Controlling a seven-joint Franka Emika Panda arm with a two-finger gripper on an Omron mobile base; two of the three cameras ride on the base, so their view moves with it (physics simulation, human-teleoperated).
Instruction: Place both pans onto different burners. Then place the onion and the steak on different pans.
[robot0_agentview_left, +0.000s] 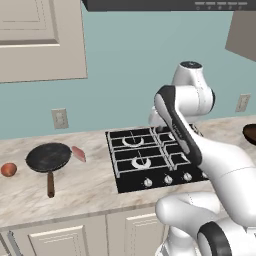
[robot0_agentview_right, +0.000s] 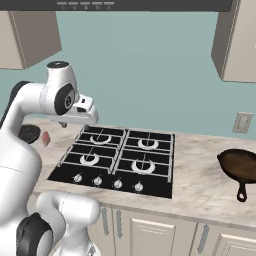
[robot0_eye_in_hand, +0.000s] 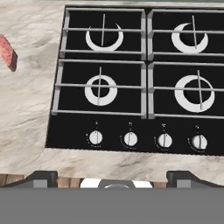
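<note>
The black pan (robot0_agentview_left: 48, 157) with a brown wooden handle lies on the counter left of the cooktop (robot0_agentview_left: 150, 155); its edge shows behind my arm (robot0_agentview_right: 29, 133). The pink steak (robot0_agentview_left: 78, 153) (robot0_agentview_right: 45, 138) (robot0_eye_in_hand: 5, 50) lies flat just right of that pan. The orange-brown onion (robot0_agentview_left: 8, 169) sits further left. The reddish-brown pan (robot0_agentview_right: 240, 167) (robot0_agentview_left: 250, 132) rests on the counter right of the cooktop. All burners (robot0_eye_in_hand: 101, 89) are bare. My gripper (robot0_eye_in_hand: 114, 179) hangs high over the cooktop's front left, open, with nothing between its fingertips (robot0_eye_in_hand: 41, 177).
Silver knobs (robot0_eye_in_hand: 130, 139) line the cooktop's front edge. Wall outlets (robot0_agentview_left: 60, 118) (robot0_agentview_right: 243, 122) sit on the blue backsplash. Upper cabinets (robot0_agentview_right: 235, 45) and a range hood (robot0_agentview_right: 145, 5) hang overhead. Marble counter (robot0_agentview_right: 200, 190) runs on both sides of the cooktop.
</note>
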